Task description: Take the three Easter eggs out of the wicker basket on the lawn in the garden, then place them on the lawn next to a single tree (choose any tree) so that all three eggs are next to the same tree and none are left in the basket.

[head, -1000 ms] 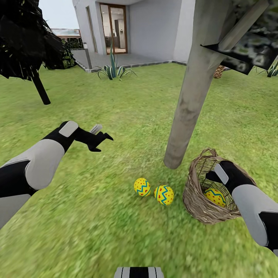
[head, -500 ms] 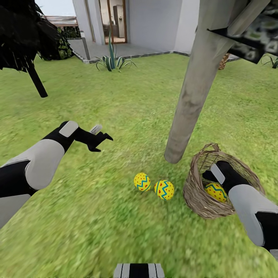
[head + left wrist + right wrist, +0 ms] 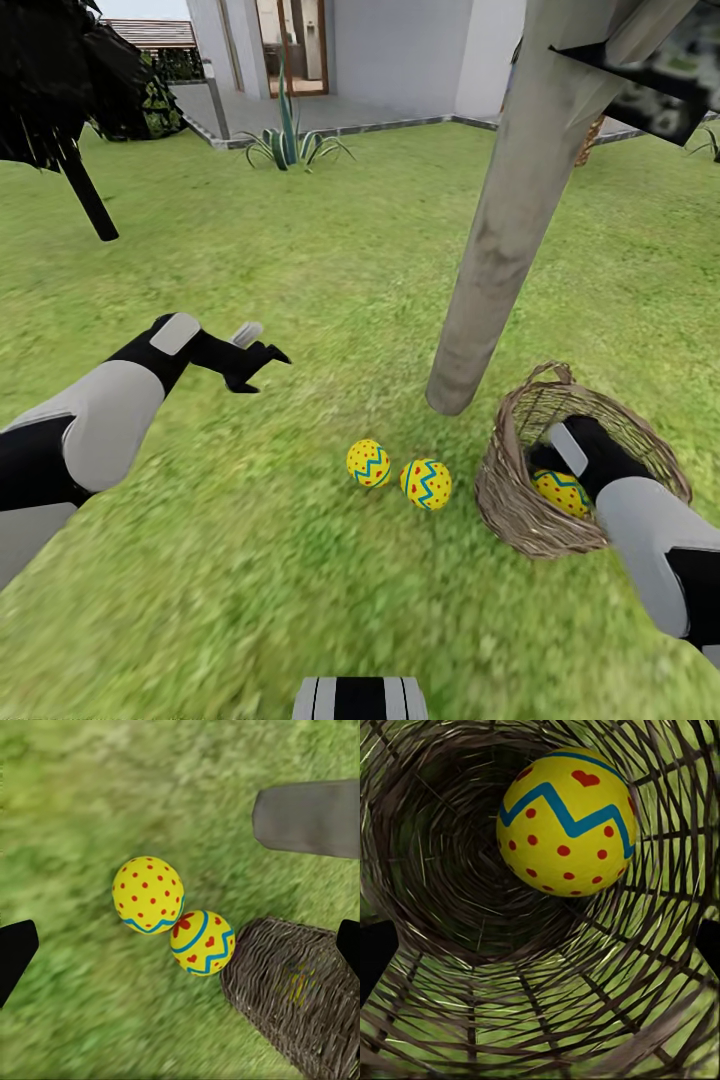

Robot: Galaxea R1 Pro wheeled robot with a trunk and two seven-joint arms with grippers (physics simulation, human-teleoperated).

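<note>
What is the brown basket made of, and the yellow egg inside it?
The brown woven basket looks like thin dry twigs, rough and matte, with grass showing through the gaps. The yellow egg with the blue zigzag looks smooth and painted, perhaps plastic; hard to tell.

Even, bright daylight lies flat over the lawn point(image 3: 300, 250), with no clear cast shadows or glare. The grass smears into blur toward the head view's lower edge and in the left wrist view. The trunk point(image 3: 500, 230) leans, bent by wide-angle distortion.
</note>
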